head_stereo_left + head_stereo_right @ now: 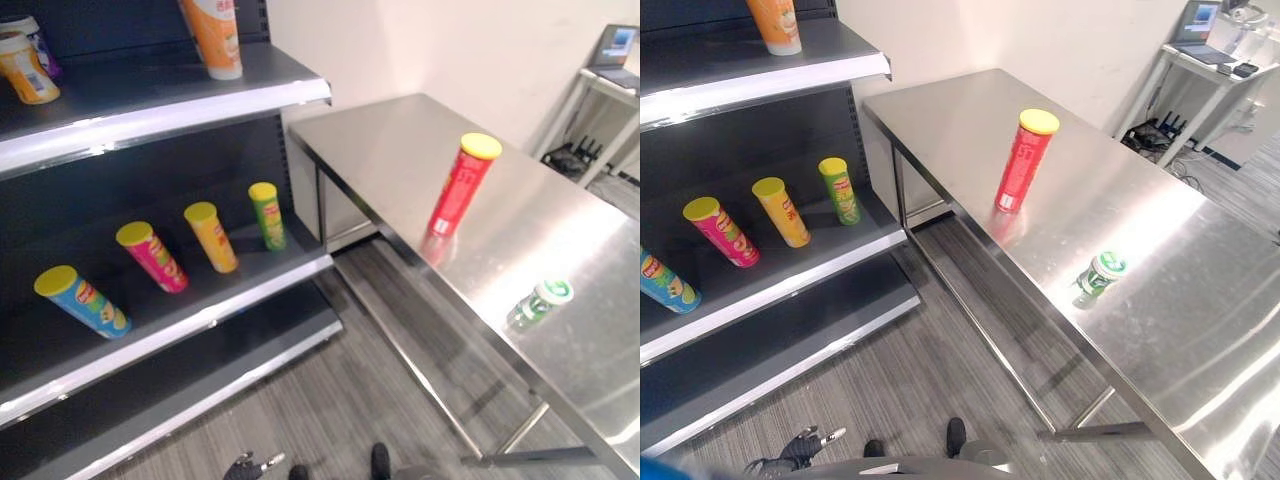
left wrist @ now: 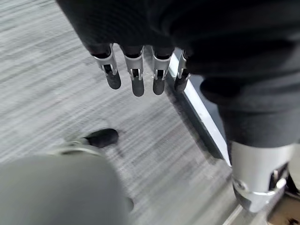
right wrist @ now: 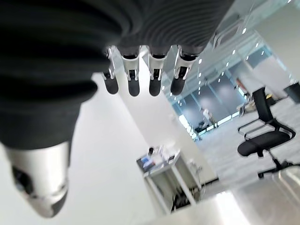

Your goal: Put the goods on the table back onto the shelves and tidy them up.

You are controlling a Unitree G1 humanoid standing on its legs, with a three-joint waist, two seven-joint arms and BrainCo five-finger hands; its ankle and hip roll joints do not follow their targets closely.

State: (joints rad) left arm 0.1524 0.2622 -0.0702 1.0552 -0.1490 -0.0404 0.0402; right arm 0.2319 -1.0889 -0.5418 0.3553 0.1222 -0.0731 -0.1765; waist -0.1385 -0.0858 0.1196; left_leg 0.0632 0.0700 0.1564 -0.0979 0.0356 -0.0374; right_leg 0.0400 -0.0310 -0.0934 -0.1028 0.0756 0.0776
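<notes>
Nothing in hand yet, I'm at the approach stage. My left hand (image 2: 136, 75) hangs over the grey floor, fingers relaxed and straight, gripping nothing. My right hand (image 3: 140, 75) is the same: fingers loose, empty, aimed out at the room.

On the steel table (image 1: 960, 120) two goods wait. The red can (image 1: 1023, 160) with its yellow lid stands upright around 12 o'clock from me, and the small green bottle (image 1: 1095, 278) sits nearer the front edge at about 2 o'clock, well apart from the can.

At 10 o'clock the middle shelf (image 1: 200, 320) carries four upright cans in a row, blue, pink, yellow, green.

My judgement: next I step toward the table and bring the right hand to the red can.

The top shelf's goods are cut off by the frame, and I can't tell whether the green bottle is standing or tipped.
</notes>
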